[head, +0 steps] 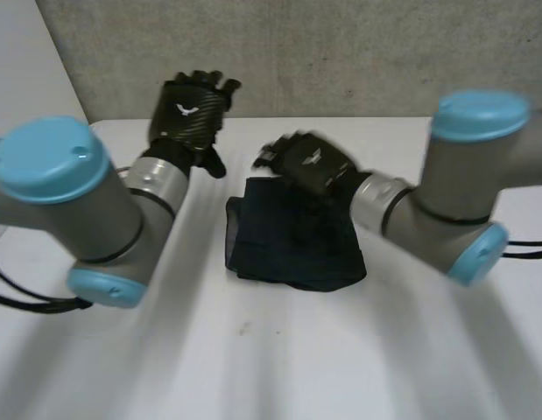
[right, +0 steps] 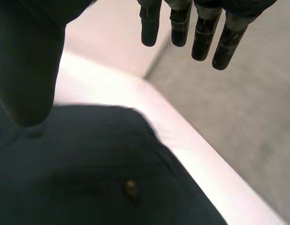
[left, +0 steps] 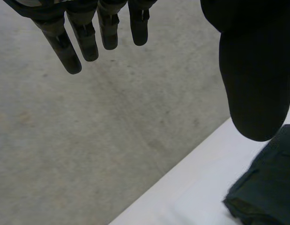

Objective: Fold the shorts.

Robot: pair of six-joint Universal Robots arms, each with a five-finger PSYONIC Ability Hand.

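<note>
Shorts (head: 292, 236) of dark navy cloth are located at the middle of the white table (head: 253, 350), laid as a flat, roughly square packet with doubled layers visible along the near edge. The cloth is matte and soft. In the right wrist view, a small round brown button (right: 130, 186) is seen on the fabric under the palm. The table surface is smooth and plain, and a rough grey concrete wall (head: 341, 52) stands behind it.

The right hand (head: 310, 166) is positioned over the far edge of the shorts. Its fingers (right: 203, 33) are held straight and side by side, well apart from the thumb (right: 27, 70), and nothing is gripped. Contact with the cloth cannot be determined.

The left hand (head: 187, 109) is raised near the far edge of the table, beside the shorts and apart from them. Its fingers (left: 86, 40) are straight and slightly spread, the thumb (left: 255, 79) is set wide, and nothing is held.
</note>
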